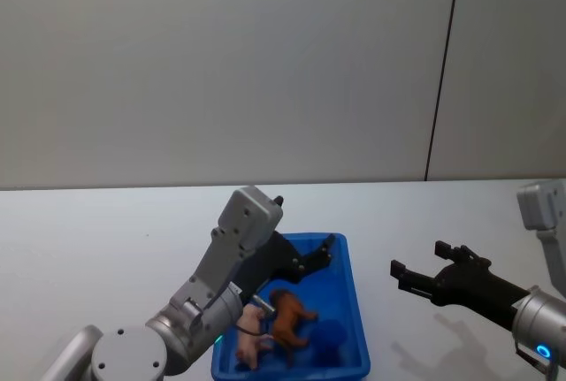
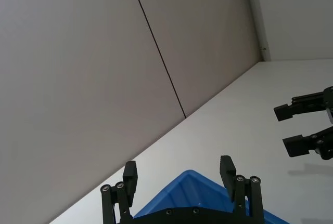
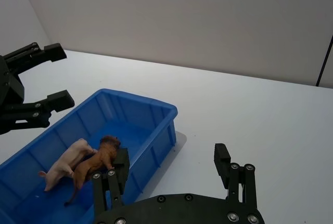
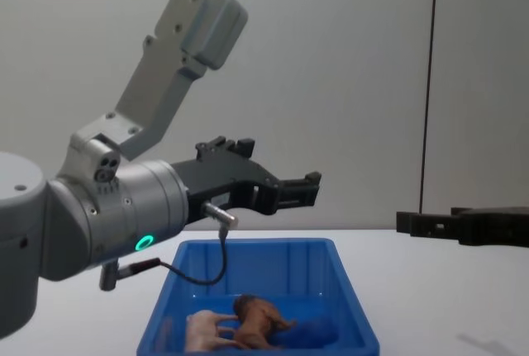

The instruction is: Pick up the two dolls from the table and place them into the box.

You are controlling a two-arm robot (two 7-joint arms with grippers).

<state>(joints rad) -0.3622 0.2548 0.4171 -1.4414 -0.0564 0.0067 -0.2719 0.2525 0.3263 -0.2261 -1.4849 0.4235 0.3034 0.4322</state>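
From the head view, the brown lion (image 1: 289, 319) and pink pig (image 1: 250, 335) lie touching inside the blue box (image 1: 357, 310) on the white table (image 1: 97, 240); the left gripper (image 1: 329, 251) hangs over the box's far end, fingers apart and empty, while the right gripper (image 1: 417, 268) hovers beside the box, fingers also apart. From the chest view, both figurines lie at the box's near end.

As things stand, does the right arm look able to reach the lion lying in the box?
Probably yes. The right gripper, jaws open, hangs beside the box; the lion lies uncovered, touching the pig, with the left gripper above the far end.
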